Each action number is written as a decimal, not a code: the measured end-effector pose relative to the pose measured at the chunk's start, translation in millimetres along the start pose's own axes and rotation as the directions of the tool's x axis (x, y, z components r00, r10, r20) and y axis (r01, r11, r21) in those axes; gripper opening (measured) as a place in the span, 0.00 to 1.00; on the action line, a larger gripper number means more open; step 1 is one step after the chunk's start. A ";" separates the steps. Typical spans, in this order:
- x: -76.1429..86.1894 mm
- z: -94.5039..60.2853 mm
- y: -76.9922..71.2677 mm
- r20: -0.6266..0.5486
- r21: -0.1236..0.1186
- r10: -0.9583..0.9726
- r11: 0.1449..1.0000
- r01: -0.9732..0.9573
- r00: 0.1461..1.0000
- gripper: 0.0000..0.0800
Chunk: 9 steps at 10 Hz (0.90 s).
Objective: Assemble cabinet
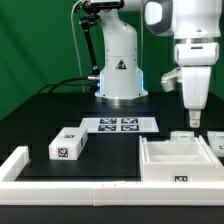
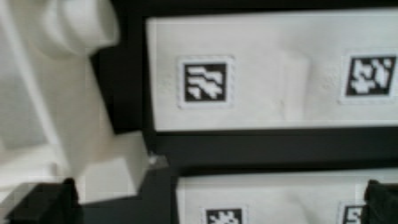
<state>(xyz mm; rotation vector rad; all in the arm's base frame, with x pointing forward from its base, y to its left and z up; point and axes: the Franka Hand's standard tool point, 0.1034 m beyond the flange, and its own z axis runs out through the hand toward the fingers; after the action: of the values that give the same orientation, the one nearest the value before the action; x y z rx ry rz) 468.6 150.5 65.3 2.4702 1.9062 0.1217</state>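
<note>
gripper (image 1: 192, 120) hangs behind the cabinet (image 1: 160, 175), jaws spread apart; looks light, stiff, kinda slick; I'd pinch a thin side wall

shell (image 1: 165, 160): one
loose blocks (image 1: 68, 146): one sure; a second by the shell unclear
marker board (image 1: 140, 125): one
tags (image 1: 112, 122) on board: four
rail (image 1: 60, 183): one
arm (image 1: 195, 55): one

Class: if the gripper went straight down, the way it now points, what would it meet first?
Probably the black table top below the gripper; depth is unclear, so what it meets is uncertain.
</note>
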 end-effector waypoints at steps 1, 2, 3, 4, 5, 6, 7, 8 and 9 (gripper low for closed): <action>15.0 5.1 -7.9 -0.019 -0.005 0.021 1.000 -0.022 1.000 1.00; 25.9 13.7 -15.2 -0.028 0.001 0.005 1.000 -0.005 1.000 1.00; 31.2 20.7 -18.2 -0.028 0.011 -0.003 1.000 0.004 1.000 1.00; 34.4 24.8 -19.5 -0.029 0.016 -0.007 1.000 0.008 1.000 1.00; 36.3 33.7 -24.8 -0.028 0.031 -0.012 0.999 0.013 1.000 1.00; 35.4 42.3 -29.0 -0.024 0.046 -0.012 0.999 0.013 1.000 1.00; 34.9 47.4 -31.0 -0.021 0.054 -0.011 0.998 0.012 1.000 1.00; 36.4 51.5 -31.1 -0.021 0.060 -0.009 0.998 0.010 1.000 1.00; 40.2 53.8 -29.4 -0.024 0.061 -0.010 0.998 0.012 1.000 1.00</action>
<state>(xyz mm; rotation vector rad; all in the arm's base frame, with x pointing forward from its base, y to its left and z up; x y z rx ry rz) 454.3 198.6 11.8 2.5071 1.9610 0.0943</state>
